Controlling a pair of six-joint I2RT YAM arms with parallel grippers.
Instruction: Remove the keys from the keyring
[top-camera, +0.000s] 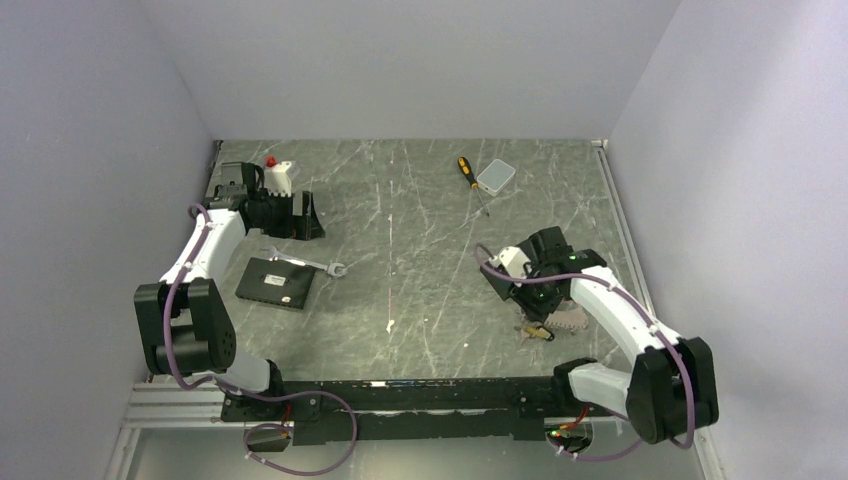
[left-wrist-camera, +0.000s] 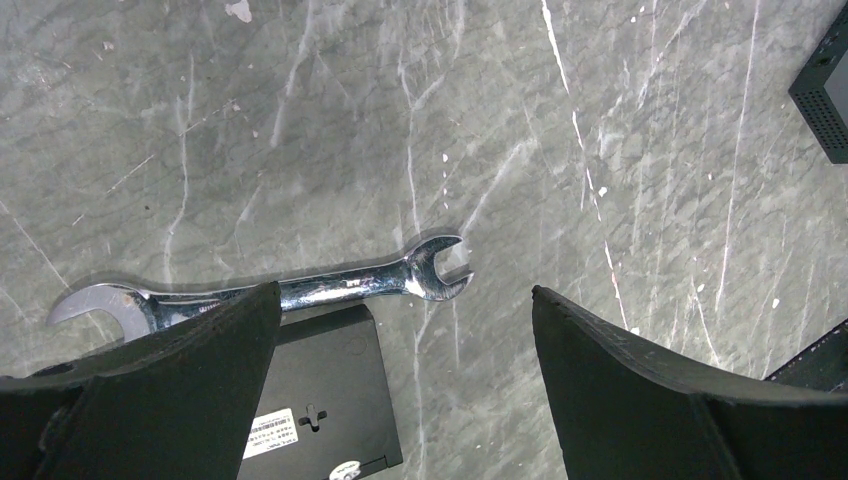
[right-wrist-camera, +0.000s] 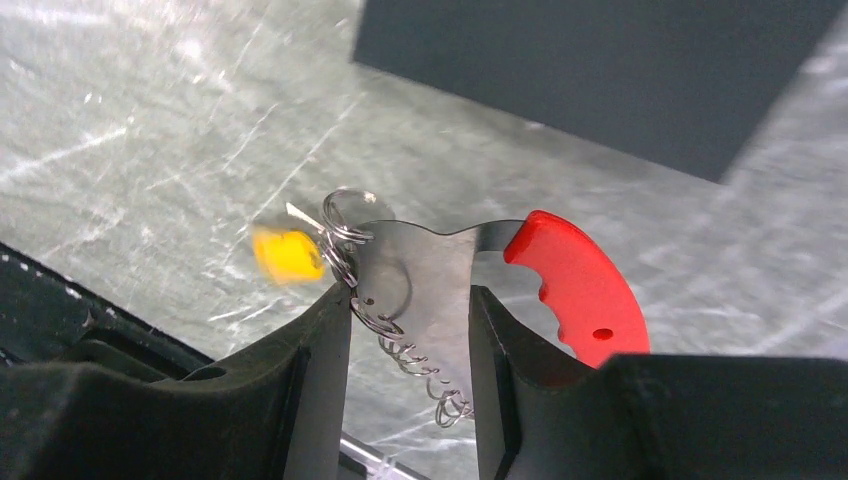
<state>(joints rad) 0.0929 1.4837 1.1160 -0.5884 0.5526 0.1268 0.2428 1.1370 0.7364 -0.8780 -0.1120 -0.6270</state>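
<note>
1. The right end effector (right-wrist-camera: 412, 300) is closed down narrow on the flat silvery plate of the keyring (right-wrist-camera: 420, 255). Its fingers press on both edges of the plate, so that's a real hold, not a hover.
2. Working outward from the right end effector, the red handle sticks out just past one finger. The thin ring (right-wrist-camera: 345, 220) sits at the tip of the opposite finger. The little chain (right-wrist-camera: 410, 360) hangs between the fingers, back toward the wrist.
3. In the top view the keys (top-camera: 538, 332) are bunched right at the tip of the right end effector, on its arm-base side. I can't tell if they're clear of the tabletop (top-camera: 420, 250).
4. In the wrist view there's only a yellow blur (right-wrist-camera: 285, 255) just beyond the ring. It's probably a key, but it's too smeared to swear to.
5. The left end effector (left-wrist-camera: 405, 295) is spread wide and holding nothing. It's well off to the left of the right end effector, with the wrench (left-wrist-camera: 330, 285) in its view.
6. My read is that this step is carrying the keyring over before letting it go.
7. To do it well, I'd keep the pinch on the plate and not the chain, and leave the ring poking out past the fingertip. I'd keep it steady on the way, then open the fingers to let it go.
8. Watch out, though: that plate looks thin and slick, so it could pivot between the pads.
</note>
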